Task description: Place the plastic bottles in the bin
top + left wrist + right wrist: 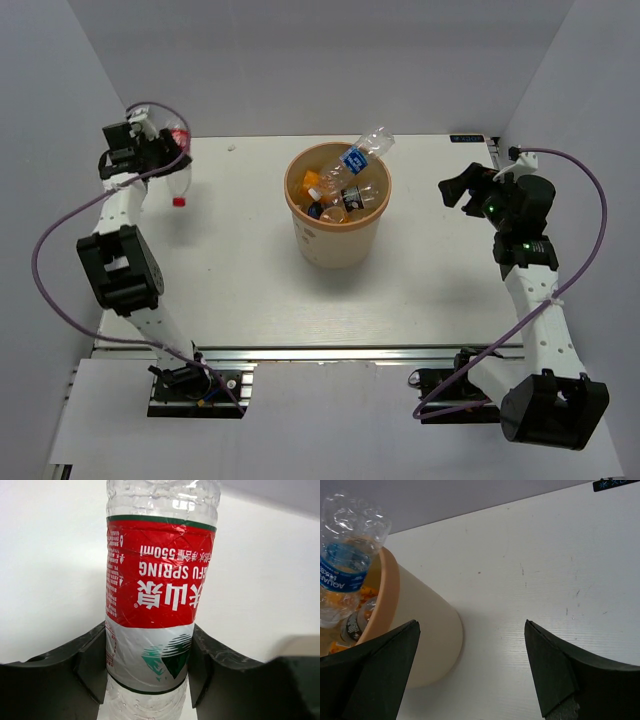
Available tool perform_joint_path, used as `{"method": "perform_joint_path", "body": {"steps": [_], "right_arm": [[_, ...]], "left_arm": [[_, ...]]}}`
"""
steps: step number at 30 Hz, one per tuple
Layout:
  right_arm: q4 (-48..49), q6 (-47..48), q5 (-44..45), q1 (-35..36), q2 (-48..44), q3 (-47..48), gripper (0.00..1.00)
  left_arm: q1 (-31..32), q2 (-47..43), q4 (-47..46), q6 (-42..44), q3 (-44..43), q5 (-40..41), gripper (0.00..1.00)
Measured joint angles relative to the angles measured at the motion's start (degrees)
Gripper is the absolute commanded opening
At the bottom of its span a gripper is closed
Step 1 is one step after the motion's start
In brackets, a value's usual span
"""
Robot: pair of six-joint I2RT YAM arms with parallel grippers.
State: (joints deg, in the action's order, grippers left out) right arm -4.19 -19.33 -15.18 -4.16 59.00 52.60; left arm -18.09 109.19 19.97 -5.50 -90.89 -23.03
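White table (240, 290), grey walls on three sides.
- Red-label bottle (155, 590): far left corner, long axis running toward the near edge, red cap nearest the arm bases.
- Left gripper (160, 150): closed against both sides of that bottle at its label; it is lifted.
- Bin (335, 245): table centre, well apart to the left gripper's right, already holding bottles, a blue-label bottle (362, 153) leaning over its rim.
- Right gripper (472, 625): fingers wide apart, empty, just beside the bin.
- Judgement: carry runs rightward; the left arm owns it.
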Motion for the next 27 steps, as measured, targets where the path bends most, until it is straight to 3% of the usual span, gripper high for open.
{"method": "perform_joint_path", "body": {"steps": [3,9,12,17,27], "right_arm": [[0.1,-0.1,-0.9,0.0,-1.6,0.0,0.89],[1.0,-0.4,-2.4,0.0,-4.3,-1.0,0.89],[1.3,-0.6,-3.1,0.0,-5.1,-1.8,0.89],[1.2,-0.7,-3.4,0.0,-5.3,-1.8,0.9],[1.2,-0.2,-2.8,0.0,-6.5,-1.8,0.89]], "left_arm": [[7.1,-8.6,-5.8,-4.3,1.5,-6.0,0.52],[29.2,-20.5,-25.5,-15.0,2.0,-16.4,0.46],[36.7,-23.3,-30.9,-15.3,1.7,-19.2,0.53],[47.2,-20.4,-25.5,-4.0,-3.7,-17.4,0.61],[50.2,-12.5,-5.9,15.8,-5.2,-13.2,0.77]]}}
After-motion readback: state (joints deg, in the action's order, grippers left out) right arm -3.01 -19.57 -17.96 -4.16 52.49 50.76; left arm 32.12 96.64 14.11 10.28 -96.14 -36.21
